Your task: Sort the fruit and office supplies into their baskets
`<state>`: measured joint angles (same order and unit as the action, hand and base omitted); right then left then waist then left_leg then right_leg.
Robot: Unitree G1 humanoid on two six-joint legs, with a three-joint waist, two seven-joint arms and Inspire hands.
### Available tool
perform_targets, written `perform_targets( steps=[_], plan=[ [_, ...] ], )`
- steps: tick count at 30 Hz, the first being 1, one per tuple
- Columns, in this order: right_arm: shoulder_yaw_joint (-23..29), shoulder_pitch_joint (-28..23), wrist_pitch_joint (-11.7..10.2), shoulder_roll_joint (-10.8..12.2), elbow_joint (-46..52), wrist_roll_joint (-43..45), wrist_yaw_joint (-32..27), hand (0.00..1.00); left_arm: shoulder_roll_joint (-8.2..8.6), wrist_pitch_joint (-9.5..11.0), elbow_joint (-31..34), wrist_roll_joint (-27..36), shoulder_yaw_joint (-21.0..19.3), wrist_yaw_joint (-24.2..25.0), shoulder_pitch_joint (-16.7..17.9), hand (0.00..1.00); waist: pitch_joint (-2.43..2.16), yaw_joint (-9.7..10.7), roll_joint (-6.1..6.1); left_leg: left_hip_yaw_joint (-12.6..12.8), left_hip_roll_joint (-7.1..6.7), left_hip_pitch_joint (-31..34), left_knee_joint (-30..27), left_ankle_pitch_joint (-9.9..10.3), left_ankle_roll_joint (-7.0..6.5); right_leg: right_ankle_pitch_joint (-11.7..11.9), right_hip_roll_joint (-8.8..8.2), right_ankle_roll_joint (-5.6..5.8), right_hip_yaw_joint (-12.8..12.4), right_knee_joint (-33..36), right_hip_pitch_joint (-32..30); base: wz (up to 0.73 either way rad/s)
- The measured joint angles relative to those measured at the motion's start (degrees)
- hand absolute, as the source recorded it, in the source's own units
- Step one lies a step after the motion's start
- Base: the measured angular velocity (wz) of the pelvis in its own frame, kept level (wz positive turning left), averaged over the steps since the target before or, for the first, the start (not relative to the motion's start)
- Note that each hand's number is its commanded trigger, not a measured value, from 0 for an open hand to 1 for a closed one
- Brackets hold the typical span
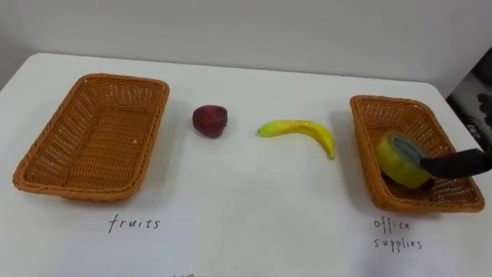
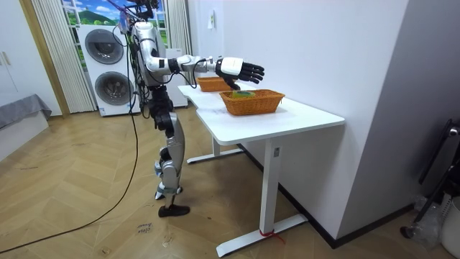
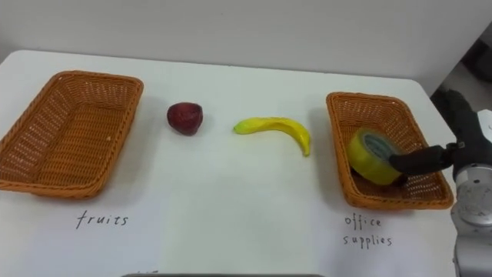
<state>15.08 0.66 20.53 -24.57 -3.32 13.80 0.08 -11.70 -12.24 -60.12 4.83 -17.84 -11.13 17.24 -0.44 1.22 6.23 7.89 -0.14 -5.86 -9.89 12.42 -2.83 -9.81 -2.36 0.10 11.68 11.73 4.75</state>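
Right robot hand [image 3: 438,156]: fingers straight, holding nothing; thumb apparently touching tape roll [image 3: 373,156].
Tape roll: tilted inside office-supplies basket [image 3: 369,98].
Banana [image 3: 277,128]: on counter [image 3: 231,200], left of that hand, long axis crosswise.

Robot at white table [image 2: 302,116], right robot hand [image 2: 241,70] above near basket [image 2: 253,105]
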Motion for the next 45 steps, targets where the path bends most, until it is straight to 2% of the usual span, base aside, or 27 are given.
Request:
perform_targets(
  steps=[10, 14, 20, 27, 31, 32, 37, 40, 42, 45],
  plan=[
    [0.0, 0.0, 0.0, 0.0, 0.5, -2.4, 0.3, 0.0, 0.1, 0.1, 0.0, 0.0, 0.0, 0.0, 0.1, 0.0, 0.02, 0.0, -0.09, -0.1, 0.02, -0.3, 0.2, 0.0, 0.0, 0.0, 0.3, 0.0, -0.2, 0.0, 0.1, 0.0],
    [0.2, 0.2, 0.0, 0.0, 4.4, -2.4, 1.2, 0.0, 0.43, 0.1, 0.0, 0.2, -0.1, 0.1, -0.1, 0.0, -0.02, 0.0, -0.4, -0.1, 0.03, -0.4, 0.3, 0.0, 0.0, 0.0, 0.35, 0.0, -0.4, 0.0, 0.1, 0.0],
    [1.7, 2.9, -0.5, 0.0, 7.1, -2.9, 1.4, 0.0, 0.9, 0.8, 0.0, 1.3, -0.1, 0.2, -0.4, 0.0, 0.11, 0.0, -0.66, 0.0, 0.05, -0.8, 0.3, 0.0, 0.01, 0.0, 0.37, 0.0, -0.6, 0.1, 0.4, 0.0],
    [1.9, 6.3, -0.5, -0.4, 7.4, -2.8, 3.0, 0.0, 1.19, 0.9, 0.0, 1.3, -0.2, 0.2, -0.2, 0.0, 0.1, 0.1, -0.03, -0.1, 0.05, -0.4, 0.2, 0.0, 0.02, 0.0, 0.31, 0.02, -0.6, 0.9, -0.3, 0.0],
    [1.9, 9.6, -0.6, -2.5, 9.8, -3.5, 2.9, 0.0, 1.03, 1.3, 0.1, 1.3, -0.5, 0.5, -0.8, 0.0, 0.14, -0.1, 0.28, -0.2, 0.04, 0.6, -0.4, 0.0, 0.01, 0.0, 0.28, 0.01, -0.4, 0.9, -1.0, 0.03],
    [1.9, 10.1, -0.7, -2.7, 9.8, -4.1, 2.5, 0.0, 0.93, 1.3, 0.3, 1.4, -0.5, 0.5, -0.9, 0.0, 0.03, -0.3, 0.56, -0.2, 0.08, 0.5, -0.6, 0.0, 0.02, 0.0, 0.31, 0.01, -0.4, 0.9, -0.9, 0.04],
    [1.8, 10.6, -0.7, -2.7, 9.8, -7.7, 1.5, 0.0, 0.84, 1.3, 0.5, 2.5, -0.2, 0.1, -1.4, 0.0, 0.13, -1.3, 0.96, -0.4, 0.13, 0.5, -0.6, 0.0, 0.03, 0.0, 0.31, 0.0, -0.1, 0.9, -0.7, 0.03],
    [0.2, 10.8, -0.6, -2.7, 9.8, -8.0, 1.1, 0.0, 0.65, 1.3, 0.5, 2.5, 0.1, -0.1, -1.4, 0.0, 0.2, -1.9, 1.24, -0.6, 0.13, 0.3, -0.3, 0.0, 0.03, 0.0, 0.25, 0.0, 0.2, 0.9, -0.3, 0.02],
    [-2.6, 13.3, -0.5, -2.7, 9.0, -8.0, 1.2, 0.0, 0.25, 1.2, 0.4, 2.3, 1.0, 0.1, -1.2, 0.0, 0.32, -1.8, 1.29, -0.7, 0.15, 0.3, -0.5, 0.0, 0.05, 0.0, 0.14, 0.0, 1.0, 0.9, -0.2, 0.02],
    [-3.1, 15.1, -0.5, -2.7, 8.4, -8.0, 1.5, 0.0, -0.27, 1.2, 0.7, 1.8, 1.0, 0.8, -1.3, 0.0, 0.38, -2.5, 1.49, -1.4, 0.14, 0.5, -0.8, 0.0, 0.07, 0.0, -0.17, 0.0, 1.5, 0.9, -0.1, 0.11]
  ],
)
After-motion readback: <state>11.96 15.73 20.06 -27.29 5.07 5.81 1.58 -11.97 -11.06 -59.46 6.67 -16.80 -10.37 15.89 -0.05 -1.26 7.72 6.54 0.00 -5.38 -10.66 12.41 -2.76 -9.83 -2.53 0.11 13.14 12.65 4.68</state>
